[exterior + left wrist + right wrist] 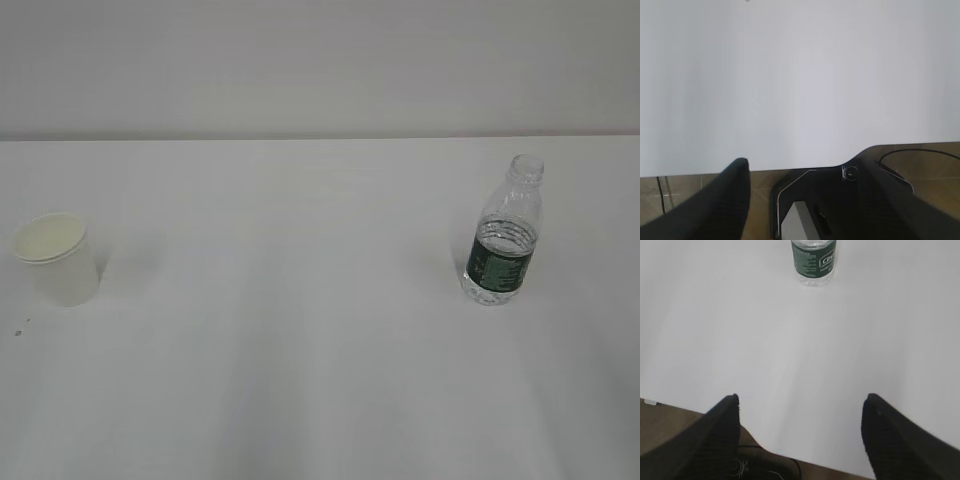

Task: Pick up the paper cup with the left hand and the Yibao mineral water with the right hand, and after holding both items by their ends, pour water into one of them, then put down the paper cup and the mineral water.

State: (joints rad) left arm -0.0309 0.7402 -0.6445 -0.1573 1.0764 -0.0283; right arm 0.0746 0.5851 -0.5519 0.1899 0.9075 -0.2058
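The white table (300, 330) is smooth and matte, and neither arm shows in the exterior view. The cup (58, 258), plain white paper with a tapered wall, rolled rim and pale cream inside, stands upright near the table's left edge. The bottle (505, 232) stands upright well apart from it, towards the table's right side: clear ribbed plastic, a dark green label band around its middle, neck uncapped, water low inside.

In the right wrist view the right hand (800, 405) hangs at the table's near edge, its two black, finely textured fingers (720, 425) spread wide with nothing between them; the bottle's lower part is well ahead of it.

The left hand (805, 172) also sits at the table's near edge; one rounded black finger (732, 192) shows clearly, the other side merges into dark housing, so I cannot tell its opening
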